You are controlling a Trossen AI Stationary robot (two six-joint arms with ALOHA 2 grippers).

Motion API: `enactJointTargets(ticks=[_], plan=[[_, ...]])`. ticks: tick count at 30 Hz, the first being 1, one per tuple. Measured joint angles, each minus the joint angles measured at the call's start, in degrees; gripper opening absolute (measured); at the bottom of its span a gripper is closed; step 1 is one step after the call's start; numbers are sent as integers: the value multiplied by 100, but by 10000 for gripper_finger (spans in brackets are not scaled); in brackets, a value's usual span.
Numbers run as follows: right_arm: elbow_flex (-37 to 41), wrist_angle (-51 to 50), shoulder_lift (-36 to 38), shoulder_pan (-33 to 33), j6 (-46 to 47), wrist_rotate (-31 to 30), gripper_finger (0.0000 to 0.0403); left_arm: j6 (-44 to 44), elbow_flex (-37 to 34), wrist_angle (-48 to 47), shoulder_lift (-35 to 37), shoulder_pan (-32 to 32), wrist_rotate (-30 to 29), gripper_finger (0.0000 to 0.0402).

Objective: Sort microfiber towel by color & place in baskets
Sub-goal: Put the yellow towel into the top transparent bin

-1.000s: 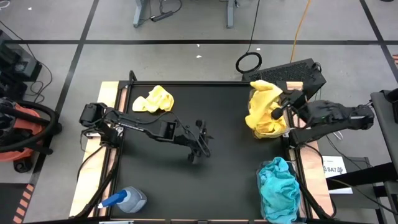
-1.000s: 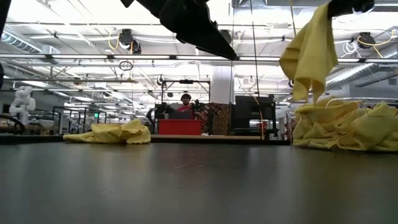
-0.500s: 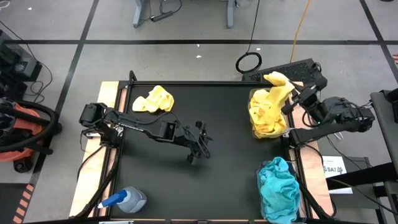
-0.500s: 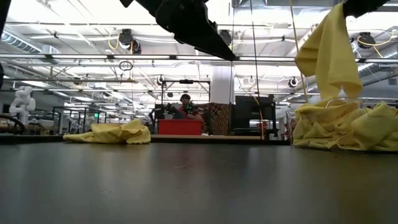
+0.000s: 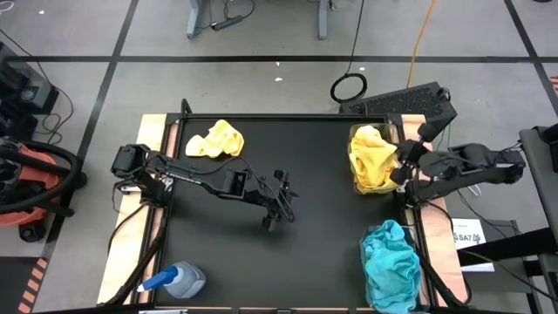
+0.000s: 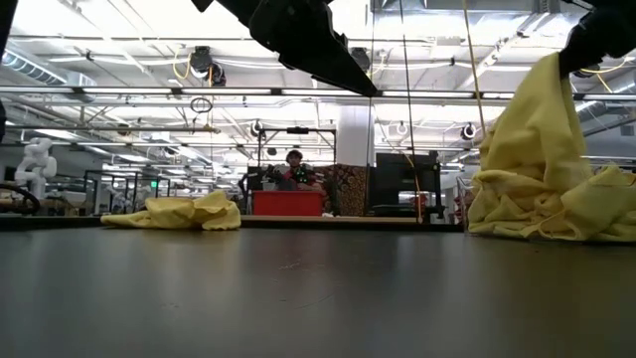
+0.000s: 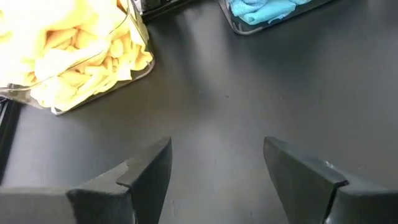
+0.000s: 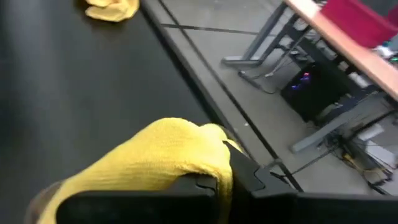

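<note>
Black table (image 5: 261, 253), right hand (image 5: 399, 163) pinching yellow towel (image 5: 373, 150) — over basket (image 5: 356, 181)

Two clear baskets: one (image 5: 356, 133) heaped with yellow towels (image 5: 373, 161), one (image 5: 370, 296) with teal towels (image 5: 392, 262), too bunched to count. One loose yellow towel (image 5: 214, 139) lies on the tabletop (image 5: 323, 227). One spray bottle (image 5: 179, 281). Two arms.

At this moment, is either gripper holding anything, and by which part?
The right gripper is shut on a yellow towel, pinching a bunched fold at its top, over the yellow basket. The left gripper is open and holds nothing.
</note>
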State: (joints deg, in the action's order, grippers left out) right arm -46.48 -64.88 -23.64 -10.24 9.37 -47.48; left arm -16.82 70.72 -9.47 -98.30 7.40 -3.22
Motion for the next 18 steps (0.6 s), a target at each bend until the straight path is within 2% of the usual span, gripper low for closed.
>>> enactJointTargets(ticks=[18], plan=[[0,63,-1517,15,-109,859,0,-4,0,-3,0,1,-4,259]])
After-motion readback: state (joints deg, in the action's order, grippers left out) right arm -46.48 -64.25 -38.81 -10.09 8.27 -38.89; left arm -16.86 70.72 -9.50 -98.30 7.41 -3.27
